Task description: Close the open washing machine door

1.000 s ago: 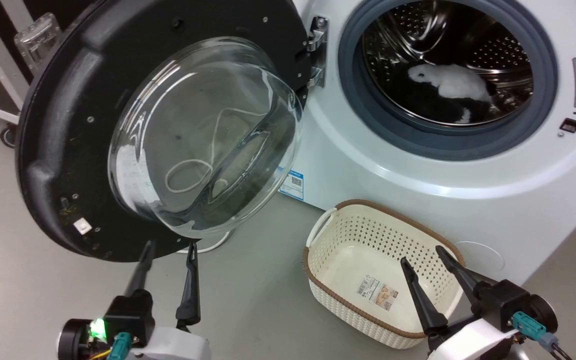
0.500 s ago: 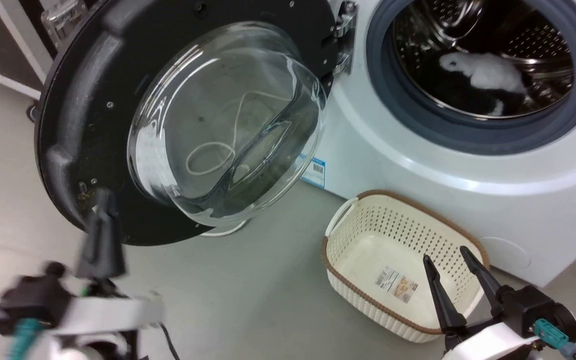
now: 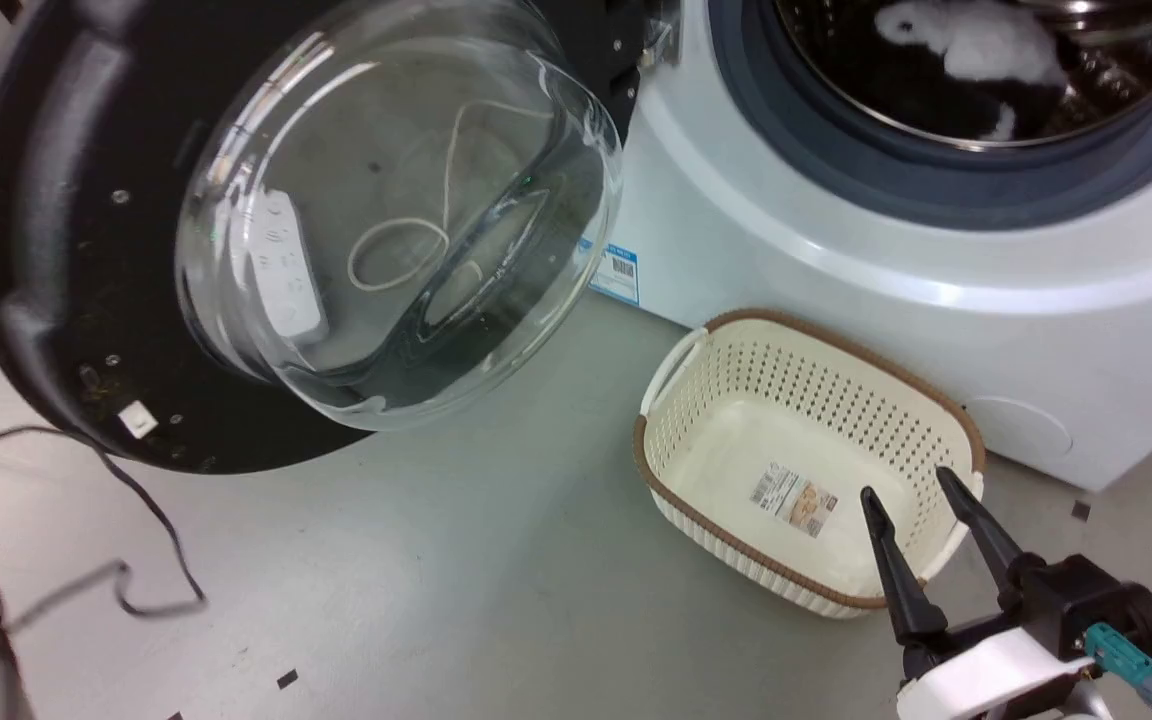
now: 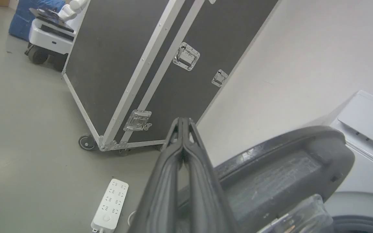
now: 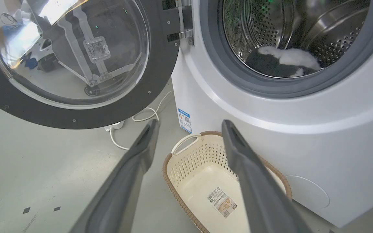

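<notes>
The washing machine door (image 3: 86,240) stands swung wide open at the upper left, glossy black with a bulging clear glass bowl (image 3: 396,210), hinged to the white washing machine (image 3: 836,270). Its steel drum (image 3: 986,60) holds a black and white bundle. From the right wrist view the door (image 5: 154,81) and machine (image 5: 303,129) face me. In the left wrist view my left gripper (image 4: 183,121) is shut on nothing, fingers pressed together, just left of the door's outer rim (image 4: 287,161). Low at the right my right gripper (image 3: 906,485) stands open over the basket.
A cream perforated basket (image 3: 726,350) sits on the grey floor before the machine. Behind the door are a black wheeled flight case (image 4: 134,64), a white power strip (image 4: 110,205) and a white cord (image 5: 141,116). A loose dark cable (image 3: 126,540) lies at lower left.
The head camera has tilted and shifted. My left gripper has shut and swung left out of the head view, round to the door's outer side. The right gripper stays open.
</notes>
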Available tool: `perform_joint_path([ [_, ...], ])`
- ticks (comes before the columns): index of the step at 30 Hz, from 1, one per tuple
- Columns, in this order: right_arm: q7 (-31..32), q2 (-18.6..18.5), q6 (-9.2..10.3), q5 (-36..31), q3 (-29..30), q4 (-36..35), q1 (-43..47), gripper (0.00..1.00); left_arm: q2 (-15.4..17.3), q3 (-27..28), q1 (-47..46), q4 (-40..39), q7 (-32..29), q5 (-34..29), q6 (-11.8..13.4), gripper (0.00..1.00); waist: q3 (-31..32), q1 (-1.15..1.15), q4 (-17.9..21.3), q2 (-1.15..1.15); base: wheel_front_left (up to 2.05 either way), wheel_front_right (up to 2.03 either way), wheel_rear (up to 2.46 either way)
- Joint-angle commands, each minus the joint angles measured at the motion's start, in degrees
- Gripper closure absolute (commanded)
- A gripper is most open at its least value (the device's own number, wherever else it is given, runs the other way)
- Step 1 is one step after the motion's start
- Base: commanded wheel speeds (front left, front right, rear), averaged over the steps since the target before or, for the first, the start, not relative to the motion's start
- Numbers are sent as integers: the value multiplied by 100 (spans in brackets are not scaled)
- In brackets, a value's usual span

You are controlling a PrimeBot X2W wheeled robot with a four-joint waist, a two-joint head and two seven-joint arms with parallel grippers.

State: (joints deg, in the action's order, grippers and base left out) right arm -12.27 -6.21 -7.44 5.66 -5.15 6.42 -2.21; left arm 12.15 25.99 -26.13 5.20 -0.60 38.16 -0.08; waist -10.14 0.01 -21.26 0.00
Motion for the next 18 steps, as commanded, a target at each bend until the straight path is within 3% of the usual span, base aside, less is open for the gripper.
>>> perform_joint_path([
  [1,-54,-57,-4,46,-28,7,-108,0,90,171,-262,258,-182,315,73,100,-82,-1,22,0,0,0,0],
  [9,-154,-152,-4,132,-108,75,-173,0,421,580,-1036,1569,-1934,1893,309,100,-232,-1,-18,0,0,0,0],
  [18,-228,-163,-5,165,-161,184,-184,0,238,475,-848,1795,-3619,3017,-14,100,-189,-1,-96,0,0,0,0],
])
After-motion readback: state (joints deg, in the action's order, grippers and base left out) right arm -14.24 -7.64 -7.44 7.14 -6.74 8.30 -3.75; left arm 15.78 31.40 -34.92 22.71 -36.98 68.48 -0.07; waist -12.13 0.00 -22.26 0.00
